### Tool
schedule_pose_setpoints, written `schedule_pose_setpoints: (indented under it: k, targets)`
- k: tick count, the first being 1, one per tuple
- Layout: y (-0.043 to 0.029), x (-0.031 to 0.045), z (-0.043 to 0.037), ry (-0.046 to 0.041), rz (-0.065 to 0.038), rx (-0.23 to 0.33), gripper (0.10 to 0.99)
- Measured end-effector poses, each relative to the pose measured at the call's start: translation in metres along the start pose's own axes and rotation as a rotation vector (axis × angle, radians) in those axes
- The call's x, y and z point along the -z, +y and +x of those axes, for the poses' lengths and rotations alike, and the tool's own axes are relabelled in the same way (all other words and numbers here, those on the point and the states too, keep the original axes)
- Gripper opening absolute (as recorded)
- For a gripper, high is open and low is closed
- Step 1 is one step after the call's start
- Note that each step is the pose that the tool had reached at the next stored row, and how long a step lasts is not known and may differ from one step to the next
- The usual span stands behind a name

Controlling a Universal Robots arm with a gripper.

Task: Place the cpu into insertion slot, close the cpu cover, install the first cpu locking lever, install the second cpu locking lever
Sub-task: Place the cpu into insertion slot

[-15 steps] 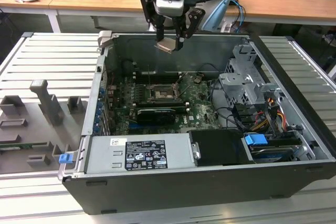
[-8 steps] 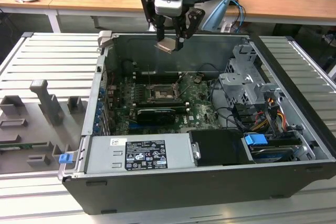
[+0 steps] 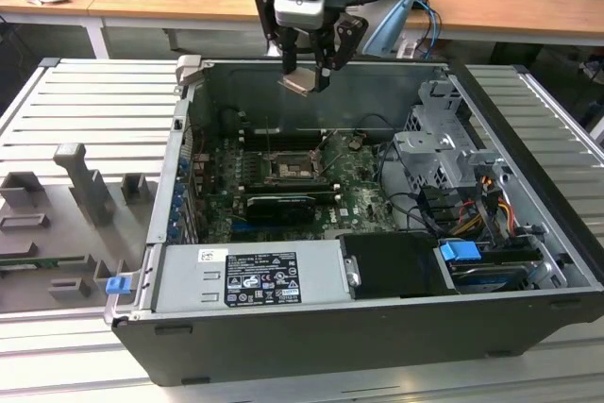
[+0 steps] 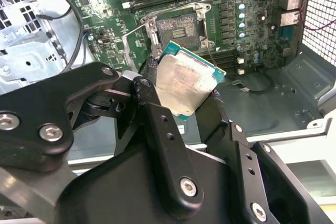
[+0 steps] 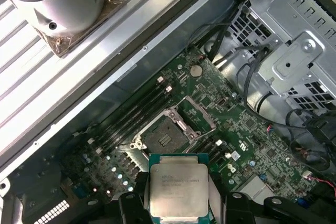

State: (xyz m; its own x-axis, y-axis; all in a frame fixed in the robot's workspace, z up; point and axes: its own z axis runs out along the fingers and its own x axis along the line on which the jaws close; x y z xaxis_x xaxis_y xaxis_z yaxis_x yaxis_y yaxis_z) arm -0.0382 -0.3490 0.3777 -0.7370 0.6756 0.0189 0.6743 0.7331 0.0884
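Exterior view has the claw (image 3: 304, 77) clamped on the cpu (image 3: 300, 82), hanging high above the open computer case (image 3: 377, 327), well apart from the insertion slot (image 3: 288, 169). So step one, placing, is on; I'd say it needs careful squaring-up with that slot.

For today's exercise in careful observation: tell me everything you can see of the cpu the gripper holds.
The cpu is a thin square plate: a pale silvery-grey metal top with faint print, on a green board showing as a narrow border. The gripper holds it by two opposite edges between black fingers. In the exterior view it hangs tilted above the open case, clear of the motherboard; the insertion slot lies below, not touching it.
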Motion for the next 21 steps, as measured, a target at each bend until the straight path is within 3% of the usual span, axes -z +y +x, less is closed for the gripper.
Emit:
schedule_pose_setpoints:
  k: [21]
  targets:
    - [0.0000, -0.0010, 0.0000, -0.0096, -0.002, -0.107, 0.537]
